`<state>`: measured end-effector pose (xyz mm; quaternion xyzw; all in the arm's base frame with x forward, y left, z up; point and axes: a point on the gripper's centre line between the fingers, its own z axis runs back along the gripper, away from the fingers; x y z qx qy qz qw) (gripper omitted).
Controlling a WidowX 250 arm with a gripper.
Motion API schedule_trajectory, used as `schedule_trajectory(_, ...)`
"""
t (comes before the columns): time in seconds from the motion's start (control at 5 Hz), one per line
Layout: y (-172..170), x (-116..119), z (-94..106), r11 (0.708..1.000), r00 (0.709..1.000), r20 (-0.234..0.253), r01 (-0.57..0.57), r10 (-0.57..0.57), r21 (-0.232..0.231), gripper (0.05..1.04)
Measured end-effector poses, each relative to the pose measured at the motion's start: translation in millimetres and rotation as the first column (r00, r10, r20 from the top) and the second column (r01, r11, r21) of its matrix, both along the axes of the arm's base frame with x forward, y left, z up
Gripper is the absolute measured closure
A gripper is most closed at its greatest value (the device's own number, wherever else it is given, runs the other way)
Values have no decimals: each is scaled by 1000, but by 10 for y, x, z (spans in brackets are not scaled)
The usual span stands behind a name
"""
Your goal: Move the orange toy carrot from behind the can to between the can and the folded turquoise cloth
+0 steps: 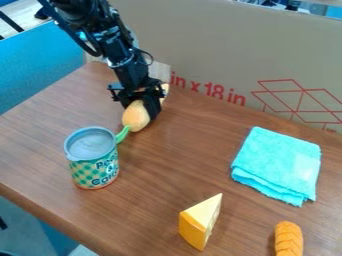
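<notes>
Orange roll (288, 240) at near right, cheese (198, 219) to its left, folded towel (277, 165) beyond. Can (93, 162) at left; just beyond, green-stemmed vegetable (135, 118) at the gripper (140, 113). Cannot tell the jaws' opening or any hold on it.

High, oblique view down onto tabletop (157, 167) (perhaps fairly near)

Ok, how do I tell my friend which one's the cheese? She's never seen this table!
On the brown wooden table, find the folded turquoise cloth. Below and left of it in the picture is the cheese, a yellow wedge with a pointy tip. Its flat sides and sharp corners set it apart from the rounded, ridged orange piece to its right and the can to its left.
</notes>
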<state>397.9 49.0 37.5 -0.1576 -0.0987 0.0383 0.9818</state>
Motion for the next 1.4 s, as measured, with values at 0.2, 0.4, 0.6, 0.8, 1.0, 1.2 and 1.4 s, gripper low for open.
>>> schedule_trajectory(0.2,-159,-31,-11,999,999,20,-42,42,-1,522)
schedule_trajectory(0.4,-219,-28,-9,995,995,34,-93,94,-20,522)
schedule_trajectory(0.6,-307,-16,-20,993,992,53,-116,117,-32,522)
schedule_trajectory(0.8,-485,-76,-24,992,992,48,-116,118,-54,523)
schedule_trajectory(1.0,-620,-164,-41,994,994,50,-98,100,-39,523)
schedule_trajectory(1.2,-719,-202,-60,997,996,46,-80,81,-21,523)
schedule_trajectory(1.4,-715,-211,-129,996,995,26,-92,91,1,474)
